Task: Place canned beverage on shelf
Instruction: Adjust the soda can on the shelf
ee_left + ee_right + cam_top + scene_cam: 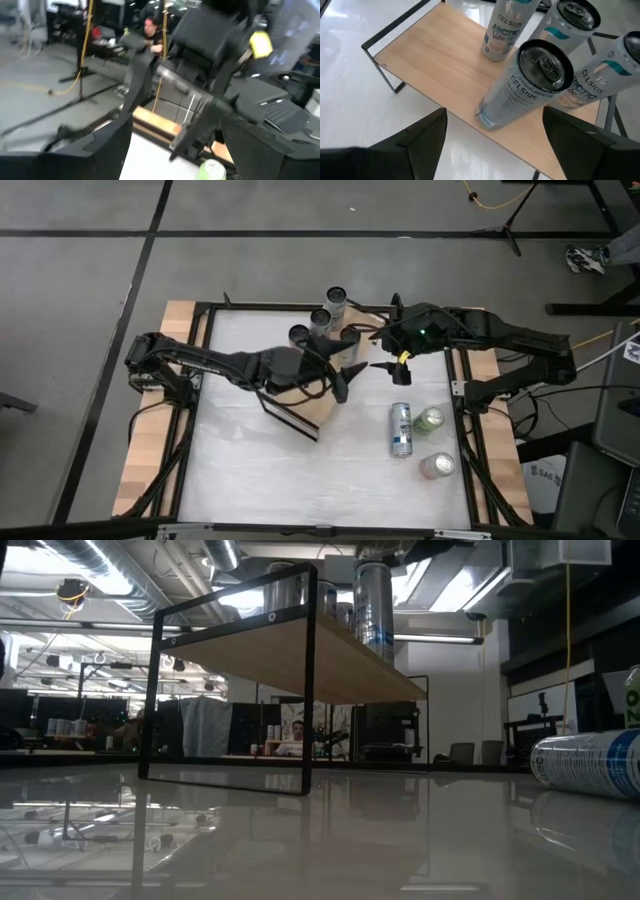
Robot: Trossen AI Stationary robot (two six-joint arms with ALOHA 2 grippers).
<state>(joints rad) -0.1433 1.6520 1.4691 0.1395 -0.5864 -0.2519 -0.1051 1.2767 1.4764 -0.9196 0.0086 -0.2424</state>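
The shelf (440,65) is a long light-wood board on a thin black frame, standing slantwise mid-tabletop (300,480) with 4 tall silver cans (522,85) upright on it. Both the right end effector (372,352) and the left end effector (343,383) hover spread and empty beside it. 3 more cans (401,429) wait near the tabletop's right edge.

The bench (250,470) carries the shelf (445,65) with four cans (520,90) upright on it; three more cans (402,430) lie near the bench's right edge.
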